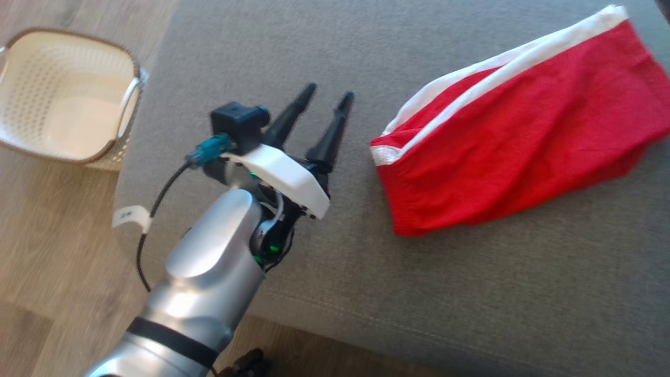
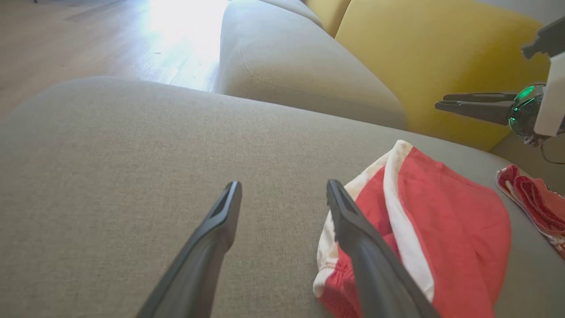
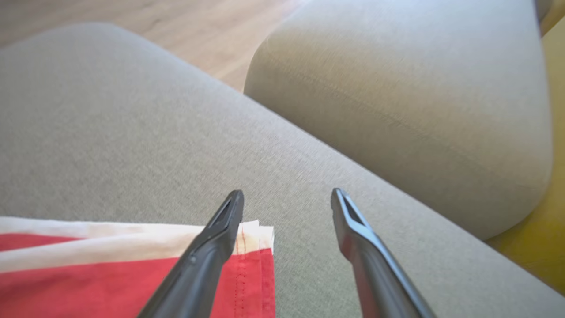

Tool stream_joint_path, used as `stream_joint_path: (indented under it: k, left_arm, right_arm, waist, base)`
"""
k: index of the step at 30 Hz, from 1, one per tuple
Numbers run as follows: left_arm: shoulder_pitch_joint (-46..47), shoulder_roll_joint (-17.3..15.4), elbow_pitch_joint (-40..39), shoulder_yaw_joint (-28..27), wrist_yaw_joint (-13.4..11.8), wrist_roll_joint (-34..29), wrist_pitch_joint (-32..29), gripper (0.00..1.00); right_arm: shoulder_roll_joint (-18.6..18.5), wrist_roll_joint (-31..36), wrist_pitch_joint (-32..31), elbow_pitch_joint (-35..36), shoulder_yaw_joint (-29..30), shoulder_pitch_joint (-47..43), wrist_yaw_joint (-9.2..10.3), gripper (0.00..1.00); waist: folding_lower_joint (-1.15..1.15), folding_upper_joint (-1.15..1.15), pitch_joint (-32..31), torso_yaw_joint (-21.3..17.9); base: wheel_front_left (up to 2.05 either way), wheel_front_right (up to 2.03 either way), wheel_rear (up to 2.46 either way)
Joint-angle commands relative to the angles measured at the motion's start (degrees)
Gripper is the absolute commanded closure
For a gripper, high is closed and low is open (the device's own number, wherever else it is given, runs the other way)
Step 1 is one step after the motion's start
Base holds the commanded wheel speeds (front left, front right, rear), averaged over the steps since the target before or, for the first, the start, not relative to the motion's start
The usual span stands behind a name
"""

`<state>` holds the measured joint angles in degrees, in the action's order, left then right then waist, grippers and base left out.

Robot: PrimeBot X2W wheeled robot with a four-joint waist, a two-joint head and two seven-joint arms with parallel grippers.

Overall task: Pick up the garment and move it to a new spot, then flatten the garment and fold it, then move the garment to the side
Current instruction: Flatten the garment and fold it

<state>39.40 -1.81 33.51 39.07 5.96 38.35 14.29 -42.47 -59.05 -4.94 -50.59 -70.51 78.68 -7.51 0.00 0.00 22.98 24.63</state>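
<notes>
Head view: a cream basket (image 1: 131,99) w/ a brown rim is seen far left on the wood floor (image 1: 52,235), just beside the grey sofa seat (image 1: 314,272). Next, the left gripper (image 1: 330,91) is held over the seat w/ fingers spread & nothing between them. Right of it, and apart from it, the garment (image 1: 513,141) is laid on the seat. It is red cloth w/ a white band along the upper edge, folded into a long shape w/ soft wrinkles, slanting up to the right.

Left wrist view: a red-and-white cloth (image 2: 534,198) is seen at the right edge, apart from the garment. Above it the right gripper (image 2: 441,101) is held in front of a yellow cushion (image 2: 423,57).

Right wrist view: the right gripper's fingers are spread & nothing is pinched. The garment's white-edged corner is partly covered by one finger; contact can't be told.
</notes>
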Motion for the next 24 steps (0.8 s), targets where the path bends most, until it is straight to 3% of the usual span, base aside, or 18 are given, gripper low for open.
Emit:
stream_joint_path:
  k: [1, 9, 13, 19, 24]
  left_arm:
    - [-0.5, -1.1, -2.8, -4.4, -0.8, -1.7, 0.7, 0.00]
    - [-6.0, -2.8, -8.6, -14.4, -3.1, -6.7, 0.7, 0.00]
    - [-10.2, -2.7, -12.8, -19.6, -5.0, -9.1, 0.7, 0.00]
    - [-15.6, -1.8, -16.9, -23.5, -6.3, -12.1, 0.7, 0.00]
    - [-20.3, -1.2, -19.0, -26.8, -7.3, -12.6, 0.7, 0.00]
  right_arm:
    - [1.5, 0.6, 4.2, -0.4, 1.4, -0.4, 0.02, 0.00]
    - [6.1, 0.7, 17.5, -0.8, 4.4, -4.2, 0.02, 0.00]
    - [7.5, 3.7, 19.8, -0.1, 8.0, -6.4, 0.02, 0.00]
    - [7.8, 13.2, 19.9, 9.7, 26.1, -16.3, 0.02, 0.00]
    - [11.9, 23.7, 19.9, 17.3, 42.9, -31.2, 0.02, 0.00]
  waist:
    - [0.00, 0.00, -2.1, -2.2]
    - [0.00, 0.00, -7.1, -7.6]
    - [0.00, 0.00, -9.6, -10.4]
    - [0.00, 0.00, -12.0, -13.0]
    - [0.00, 0.00, -14.3, -14.6]
  base:
    - [0.00, 0.00, 0.00]
    - [0.00, 0.00, 0.00]
    - [0.00, 0.00, 0.00]
    - [0.00, 0.00, 0.00]
    - [0.00, 0.00, 0.00]
